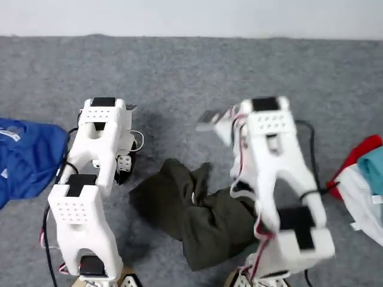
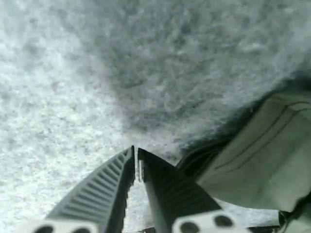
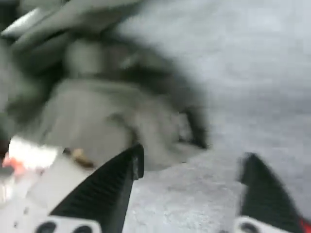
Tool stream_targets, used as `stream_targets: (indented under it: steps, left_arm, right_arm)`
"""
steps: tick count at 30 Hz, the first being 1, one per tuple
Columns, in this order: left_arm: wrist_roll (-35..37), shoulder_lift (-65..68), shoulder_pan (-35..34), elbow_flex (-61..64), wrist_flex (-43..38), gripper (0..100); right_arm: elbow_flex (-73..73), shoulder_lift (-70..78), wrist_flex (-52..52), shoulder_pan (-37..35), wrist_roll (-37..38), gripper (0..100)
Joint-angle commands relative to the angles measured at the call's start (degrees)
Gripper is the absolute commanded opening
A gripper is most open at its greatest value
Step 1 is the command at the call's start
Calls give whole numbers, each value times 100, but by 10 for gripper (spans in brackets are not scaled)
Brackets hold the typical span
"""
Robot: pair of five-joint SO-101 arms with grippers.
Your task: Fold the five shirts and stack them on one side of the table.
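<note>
A dark olive shirt [image 1: 200,212] lies crumpled in the middle of the grey table [image 1: 179,72], between the two arms. My left gripper [image 2: 136,156] is shut with nothing in it, just above the grey surface, and the olive shirt [image 2: 265,153] lies close beside it. In the high view the left gripper [image 1: 124,169] sits tucked under its arm at the shirt's left edge. My right gripper [image 3: 192,167] is open over the table, with the olive shirt [image 3: 97,114] bunched just beyond one finger [image 3: 114,182]. From above, the right gripper [image 1: 210,121] hangs at the shirt's right edge.
A blue shirt [image 1: 24,156] lies at the left edge. At the right edge red [image 1: 359,152], teal [image 1: 372,167] and white [image 1: 359,194] shirts lie in a loose heap. The far part of the table is open grey surface.
</note>
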Motion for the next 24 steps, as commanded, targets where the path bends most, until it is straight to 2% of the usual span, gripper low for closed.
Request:
stream_targets:
  steps: [1, 5, 8, 10, 14, 15, 17, 19, 24]
  left_arm:
    - [-44, -308, 26, -127, 193, 14]
    - [-44, -308, -9, -127, 193, 14]
    - [-44, -308, -18, -127, 193, 14]
    - [-44, -308, -9, -127, 193, 14]
    - [-44, -343, 9, -22, 193, 14]
    - [-44, -343, 9, 40, 193, 14]
    - [-44, -343, 9, 207, 193, 14]
    - [-44, -308, -9, 365, 193, 14]
    - [-44, -334, -9, 488, 185, 14]
  right_arm:
    - [1055, -646, -505, -224, 255, 424]
    - [1345, -154, -1666, 110, 105, 423]
    - [1196, 637, -1974, 171, 114, 399]
    - [879, 1253, -2044, 171, 114, 322]
    - [-167, 2185, -1842, 189, -105, 36]
    - [-475, 2290, -1719, 189, -211, 0]
    - [-1099, 2316, -1376, 242, -255, 42]
    - [-1837, 2237, -1068, 268, -264, 3]
    - [-4009, 2070, -655, 576, -281, 9]
